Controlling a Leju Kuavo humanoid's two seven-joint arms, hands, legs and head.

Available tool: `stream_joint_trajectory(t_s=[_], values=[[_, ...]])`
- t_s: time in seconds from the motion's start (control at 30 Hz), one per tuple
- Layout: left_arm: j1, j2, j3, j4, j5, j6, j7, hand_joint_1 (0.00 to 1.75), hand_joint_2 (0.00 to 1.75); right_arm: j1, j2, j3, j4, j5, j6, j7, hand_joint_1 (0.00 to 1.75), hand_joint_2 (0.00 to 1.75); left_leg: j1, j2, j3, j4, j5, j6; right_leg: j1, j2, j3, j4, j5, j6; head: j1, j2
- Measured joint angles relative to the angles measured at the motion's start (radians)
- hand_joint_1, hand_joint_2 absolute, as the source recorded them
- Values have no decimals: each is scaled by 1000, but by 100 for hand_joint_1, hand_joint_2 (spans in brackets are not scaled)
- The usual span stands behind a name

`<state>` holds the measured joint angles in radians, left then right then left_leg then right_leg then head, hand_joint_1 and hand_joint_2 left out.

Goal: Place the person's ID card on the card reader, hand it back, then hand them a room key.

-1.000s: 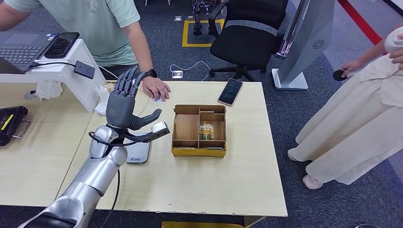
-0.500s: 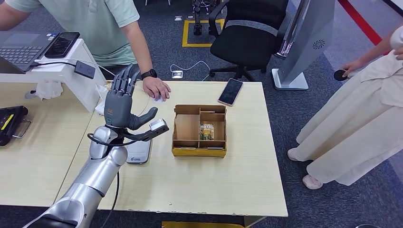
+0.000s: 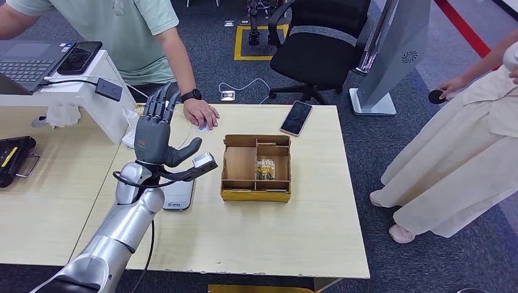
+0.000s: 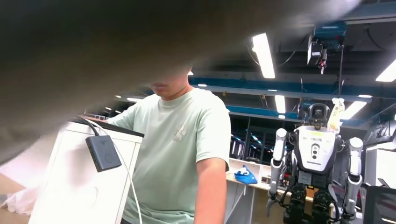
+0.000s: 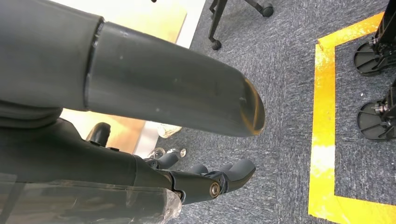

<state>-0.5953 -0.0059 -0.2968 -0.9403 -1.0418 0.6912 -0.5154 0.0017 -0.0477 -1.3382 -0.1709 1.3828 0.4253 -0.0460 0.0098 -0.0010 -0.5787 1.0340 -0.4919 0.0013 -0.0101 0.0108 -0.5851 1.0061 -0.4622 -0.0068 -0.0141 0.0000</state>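
Left hand [image 3: 154,131] raised upright over the table [image 3: 262,232], fingers [image 3: 160,105] straight and spread, thumb out to the side, nothing held. Pointing toward the person [image 3: 131,36] in the pale green shirt, whose hand [image 3: 200,113] lies flat on the table's far edge, black watch [image 3: 192,95] at the wrist. Card reader [image 3: 179,195], a flat white slab, on the table just under the left wrist, partly hidden by the arm. No card made out on it (too much covered to tell). Cardboard box [image 3: 256,166] with dividers just beside the reader, a small stack of yellow-green cards [image 3: 264,169] in one middle compartment. Phone [image 3: 296,118] face up near the far edge, right beside the box's far right corner. Laptop [image 3: 27,60] and a second phone [image 3: 79,57] on the white stand beside the person. Another person [image 3: 464,146] in cream clothing standing off the table's other side.

Right hand [image 5: 205,179] hanging over grey carpet, dark fingers [image 5: 236,170] loosely curled, nothing in them; yellow floor tape [image 5: 327,135] nearby.
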Motion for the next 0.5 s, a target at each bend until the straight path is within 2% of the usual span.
stream_joint_trajectory(t_s=[0.2,0.5], values=[[18,-13,24,-25,94,0,-44,0,175,0,0,0,0,0,-1,0,0,0,0,0,0,0,0,0,0,0,0,0,0,0,0,0],[40,-22,39,-44,98,0,-37,0,175,0,0,-2,0,0,-1,1,0,0,0,0,0,0,0,0,0,0,0,0,0,0,0,0]])
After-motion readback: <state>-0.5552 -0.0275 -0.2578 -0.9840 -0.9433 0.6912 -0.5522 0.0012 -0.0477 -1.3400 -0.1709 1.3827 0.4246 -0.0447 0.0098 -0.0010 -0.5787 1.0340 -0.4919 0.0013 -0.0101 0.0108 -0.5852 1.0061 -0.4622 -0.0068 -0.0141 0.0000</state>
